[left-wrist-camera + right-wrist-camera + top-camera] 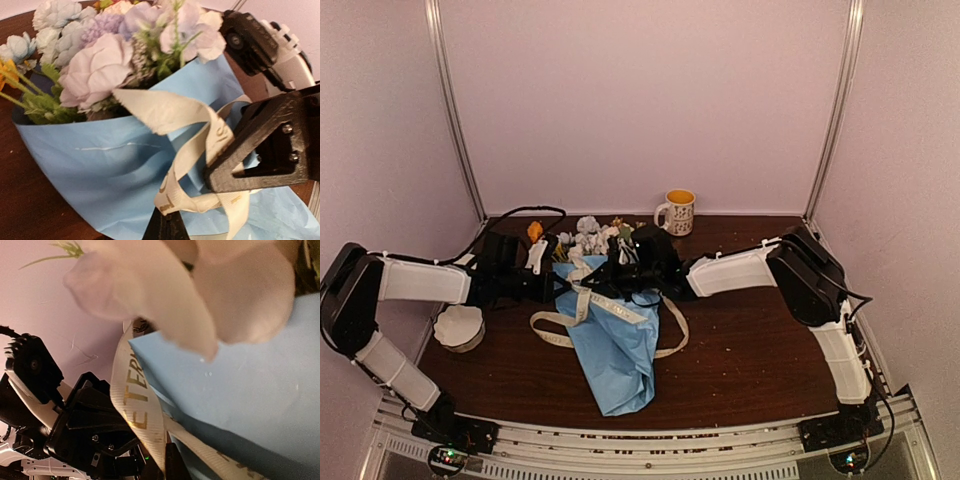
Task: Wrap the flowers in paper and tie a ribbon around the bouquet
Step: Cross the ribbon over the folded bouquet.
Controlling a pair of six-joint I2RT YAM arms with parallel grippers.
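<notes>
The bouquet lies on the dark table, a blue paper cone with its narrow end toward the near edge. White, pink and lilac flowers stick out of the far, wide end. A cream ribbon with gold letters crosses the cone near its top, and its loose loops trail on the table. My left gripper is shut on a fold of ribbon. My right gripper is shut on the lettered ribbon. The two grippers meet over the cone.
A patterned mug with a yellow inside stands at the back, right of the flower heads. A small white bowl sits at the table's left edge under my left arm. Pale enclosure walls close three sides.
</notes>
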